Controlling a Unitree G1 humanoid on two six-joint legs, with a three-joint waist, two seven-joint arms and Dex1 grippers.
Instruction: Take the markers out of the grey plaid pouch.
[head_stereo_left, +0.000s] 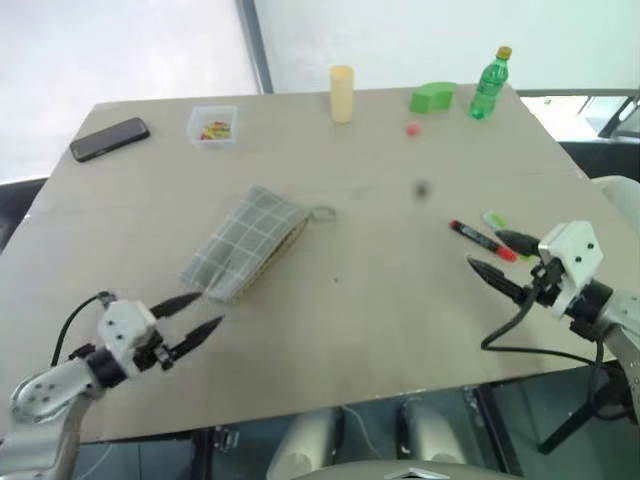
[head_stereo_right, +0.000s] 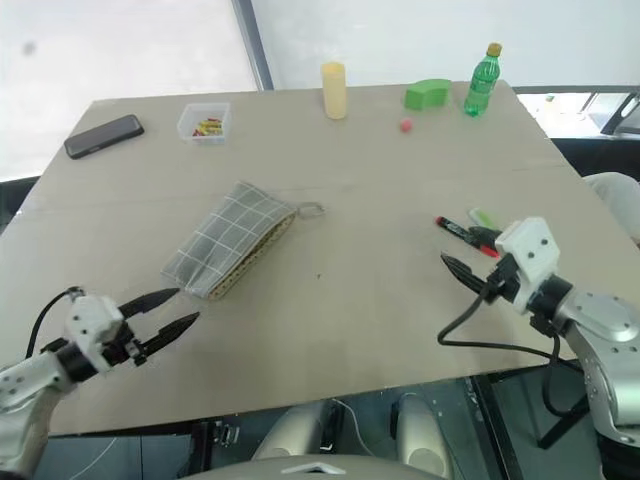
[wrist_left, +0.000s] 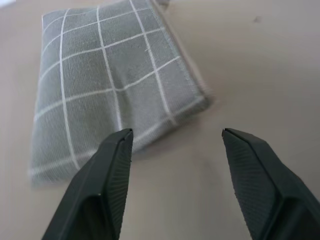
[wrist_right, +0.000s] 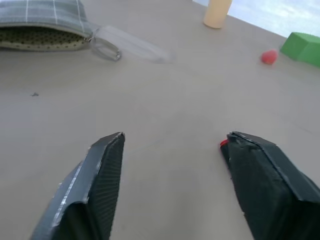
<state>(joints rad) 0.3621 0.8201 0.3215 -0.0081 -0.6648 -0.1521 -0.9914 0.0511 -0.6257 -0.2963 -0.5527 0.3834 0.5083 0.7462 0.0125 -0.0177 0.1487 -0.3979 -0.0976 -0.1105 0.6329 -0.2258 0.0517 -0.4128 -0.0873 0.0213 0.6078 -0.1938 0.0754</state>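
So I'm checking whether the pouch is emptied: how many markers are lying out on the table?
2. The red marker and the light green marker lie side by side near the right gripper. The grey plaid pouch could hide more.

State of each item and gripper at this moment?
Grey plaid pouch: lying flat, mouth open, not held.
Red marker: out, lying on table.
Green marker: out, beside the red one.
Left gripper: open, empty.
Right gripper: open, empty.
Green bottle: upright, capped.

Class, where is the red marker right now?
The red marker lies on the table's right side, beside the light green marker, near the open right gripper.
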